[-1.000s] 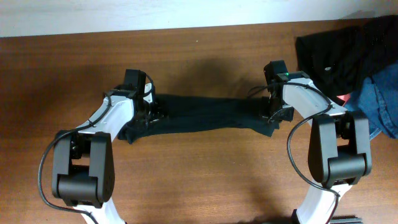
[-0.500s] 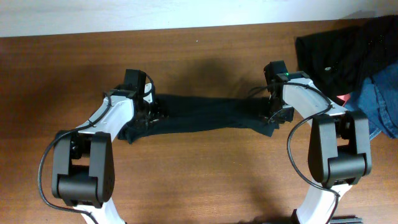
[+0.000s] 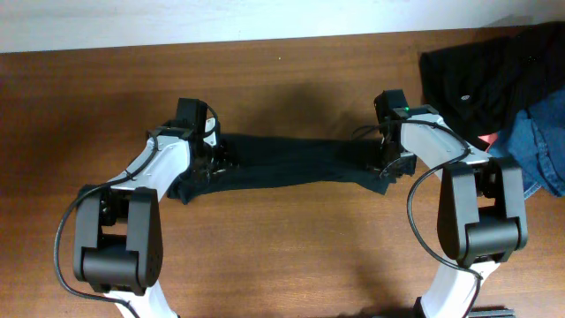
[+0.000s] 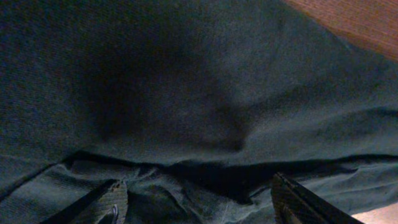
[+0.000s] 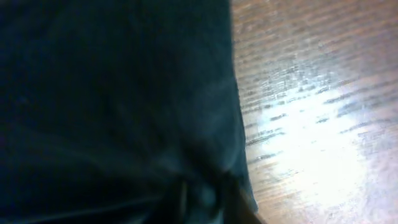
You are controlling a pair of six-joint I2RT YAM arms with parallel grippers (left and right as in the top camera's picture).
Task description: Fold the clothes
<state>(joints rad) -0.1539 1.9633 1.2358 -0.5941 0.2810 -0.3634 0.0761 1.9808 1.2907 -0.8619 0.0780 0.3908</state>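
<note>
Clothes (image 3: 291, 165): dark, narrow, crumpled strip

Wooden table (image 3: 282, 265): black T-shirt (image 3: 291, 163) stretched across middle; clothes heap (image 3: 494, 79) (black, blue denim) at right edge.

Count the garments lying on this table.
3: a dark T-shirt stretched out at centre; a black garment bunched in the far right corner; blue denim at the right edge. A red scrap between those may be a fourth.

Overhead is evenly lit and sharp; wrist views dim, the right one blurred, with table (image 5: 323, 124) glare.
</note>
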